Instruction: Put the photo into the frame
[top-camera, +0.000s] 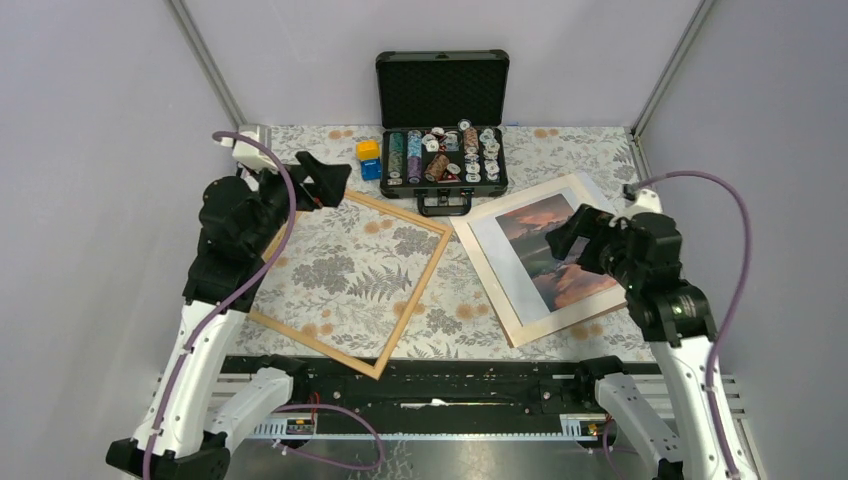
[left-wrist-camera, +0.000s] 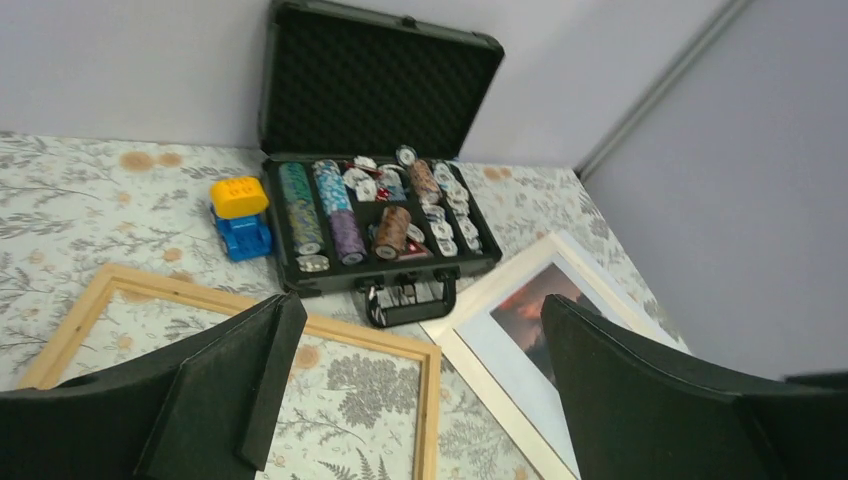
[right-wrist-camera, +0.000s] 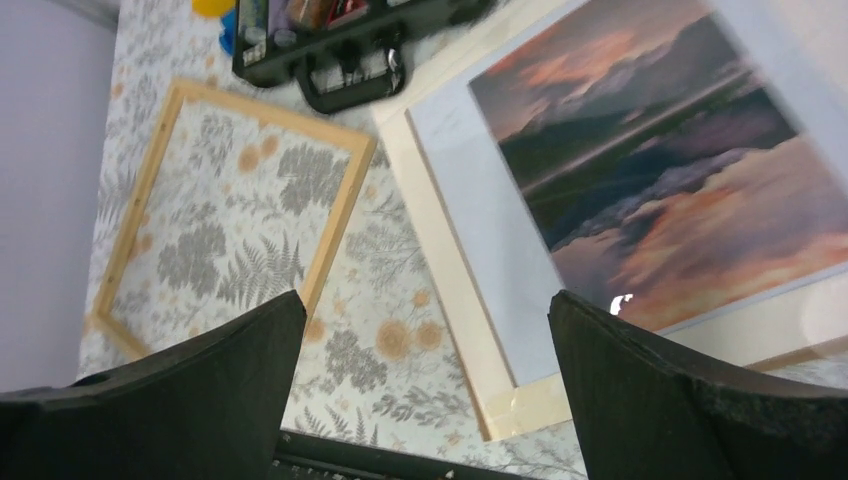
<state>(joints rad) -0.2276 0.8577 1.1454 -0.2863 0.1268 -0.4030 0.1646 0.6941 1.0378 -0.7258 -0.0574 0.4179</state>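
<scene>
Wide view from above first: frame (top-camera: 414, 303) flat on the flowered counter (top-camera: 440, 325), left of centre, turned at an angle, cloth pattern showing through its opening. Photo (top-camera: 520, 245) over on the right half, right next to the frame, face up, orange and pink sky over dark mountains and a lake, wide white border all round. Resting on a pale board (right-wrist-camera: 461, 300) a little bigger than itself, so not in the frame yet. Left fingers (left-wrist-camera: 220, 390) up above the frame's far left corner, spread wide, gripping nothing. Right fingers (right-wrist-camera: 660, 400) above the middle of the photo, spread just as wide, also empty, and off the paper by the look of the wrist view. At the back, near the wall, a black case (top-camera: 440, 90) standing open with the lid upright, rows of poker chips (top-camera: 440, 158) in the tray, carry handle pointing toward the gap between frame and photo. Far corner of the pale board just beside that handle. Left of the case, close by, a small yellow-and-blue block (top-camera: 369, 158) on the cloth, just beyond the frame's far edge.
</scene>
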